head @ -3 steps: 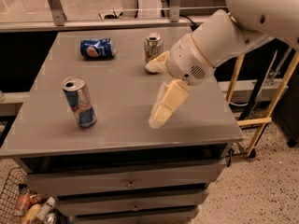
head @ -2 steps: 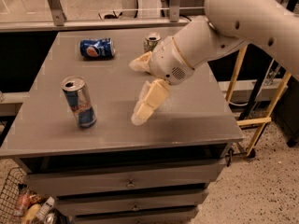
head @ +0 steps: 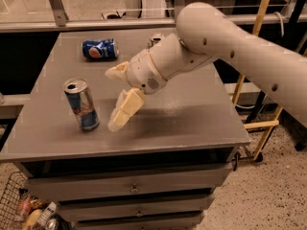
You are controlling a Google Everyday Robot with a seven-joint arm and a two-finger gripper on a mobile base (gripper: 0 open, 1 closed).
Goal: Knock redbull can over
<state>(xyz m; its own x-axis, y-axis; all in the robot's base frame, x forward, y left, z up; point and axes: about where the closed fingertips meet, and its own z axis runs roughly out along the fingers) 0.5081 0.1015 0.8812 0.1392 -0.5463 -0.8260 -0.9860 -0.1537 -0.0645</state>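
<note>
Redbull can (head: 82,104) is standing upright near the front left of the grey table (head: 192,123), open top showing, not yet tipped. Just right of the can, the gripper (head: 113,99) is hanging low over the tabletop with its two pale fingers spread wide and holding nothing. The lower finger (head: 125,108) is pointing down toward the base of the can, with its tip close beside the can and a narrow strip of table showing between them, so no contact is being made. The other finger is pointing left, behind and to the right of the can. Step in hand, as I am reading it: lining up for the push, with the knock itself not yet delivered. The next move is calling for a sideways sweep leftward into the can's wall, preferably above mid-height so it topples instead of sliding; a low strike is risking only a skid toward the left edge. Farther behind the can, well apart, a Pepsi can (head: 100,49) is lying on its side. Behind and right of the can, another can (head: 154,38) is showing partly behind the arm (head: 201,37); its markings are hidden.
</note>
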